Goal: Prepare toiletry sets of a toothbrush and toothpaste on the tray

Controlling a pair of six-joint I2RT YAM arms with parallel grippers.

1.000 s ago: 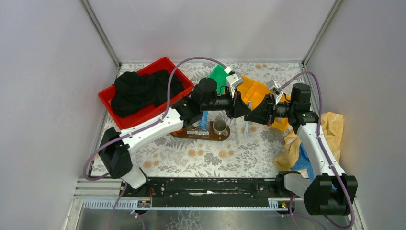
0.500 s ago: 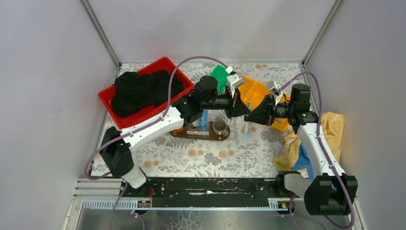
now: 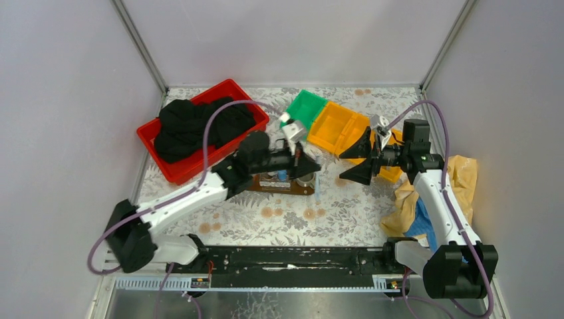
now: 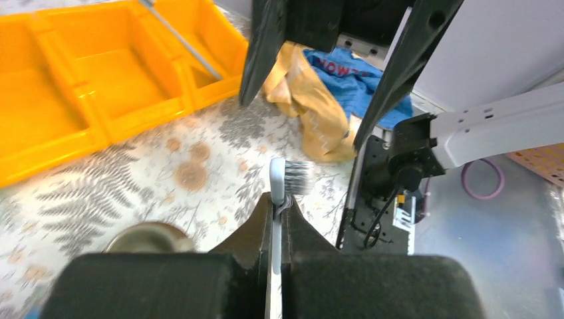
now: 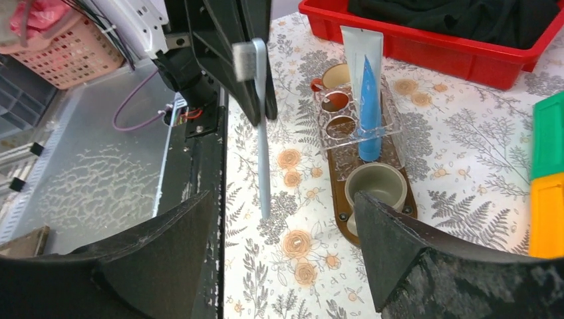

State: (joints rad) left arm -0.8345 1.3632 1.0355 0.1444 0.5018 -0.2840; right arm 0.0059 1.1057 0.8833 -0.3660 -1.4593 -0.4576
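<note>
My left gripper (image 4: 277, 199) is shut on the toothbrush (image 4: 291, 177), a pale stick whose bristled head sticks out past the jaws. In the right wrist view the toothbrush (image 5: 263, 153) hangs upright from the left gripper (image 5: 256, 109), above the patterned table just beside the tray (image 5: 344, 211). My right gripper (image 5: 282, 196) is open and holds nothing, a short way right of the brush. The dark brown tray (image 3: 263, 187) carries a clear holder (image 5: 346, 126) with a blue toothpaste (image 5: 369, 113) standing in it, and a grey cup (image 5: 376, 183). From above, the left gripper (image 3: 312, 167) faces the right gripper (image 3: 351, 159).
A red crate (image 3: 174, 169) holding black cloth stands at the back left. A green bin (image 3: 307, 106) and an orange bin (image 3: 338, 126) sit behind the grippers. Yellow and blue cloth (image 3: 459, 176) lies at the right edge, under the right arm.
The right gripper opened and let go of the toothbrush. The left gripper closed on it and drew back to the left, to beside the tray's cup end.
</note>
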